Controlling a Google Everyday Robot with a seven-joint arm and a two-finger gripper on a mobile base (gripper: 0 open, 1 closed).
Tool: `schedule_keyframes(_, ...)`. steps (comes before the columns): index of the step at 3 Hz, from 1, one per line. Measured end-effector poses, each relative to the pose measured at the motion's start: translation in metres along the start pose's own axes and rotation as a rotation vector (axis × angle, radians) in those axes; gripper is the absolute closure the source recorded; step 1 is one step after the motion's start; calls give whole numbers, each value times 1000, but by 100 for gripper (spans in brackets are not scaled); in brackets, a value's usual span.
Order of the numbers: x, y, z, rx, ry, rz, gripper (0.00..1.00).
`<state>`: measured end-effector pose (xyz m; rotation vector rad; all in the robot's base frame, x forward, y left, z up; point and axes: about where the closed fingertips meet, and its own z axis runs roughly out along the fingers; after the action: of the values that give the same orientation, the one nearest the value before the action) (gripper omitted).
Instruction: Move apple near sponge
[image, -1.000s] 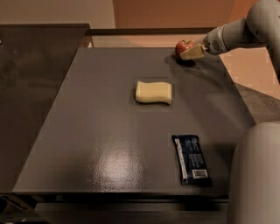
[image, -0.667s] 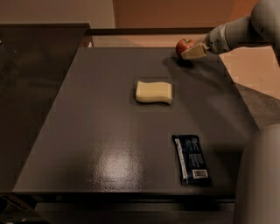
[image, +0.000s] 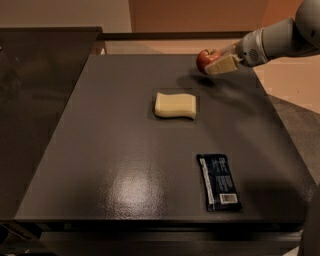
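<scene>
The small red apple (image: 204, 58) is at the far right of the dark table, held just above the surface with its shadow below it. My gripper (image: 211, 64) reaches in from the right and is shut on the apple; one pale finger (image: 222, 64) lies across its front. The pale yellow sponge (image: 175, 105) lies flat near the table's middle, to the left of and nearer than the apple, well apart from it.
A dark blue snack wrapper (image: 219, 181) lies near the front right of the table (image: 100, 150). The table's far edge runs just behind the apple. A dark surface (image: 35, 100) adjoins on the left.
The gripper with the apple has risen slightly off the table and shifted a little left. The sponge and wrapper have not moved.
</scene>
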<state>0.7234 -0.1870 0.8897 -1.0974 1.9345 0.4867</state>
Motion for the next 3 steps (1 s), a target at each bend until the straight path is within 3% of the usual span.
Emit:
schedule_keyframes(2, 8, 70, 5, -161, -13, -61, 100)
schedule_keyframes(3, 13, 86, 17, -212, -27, -90, 100)
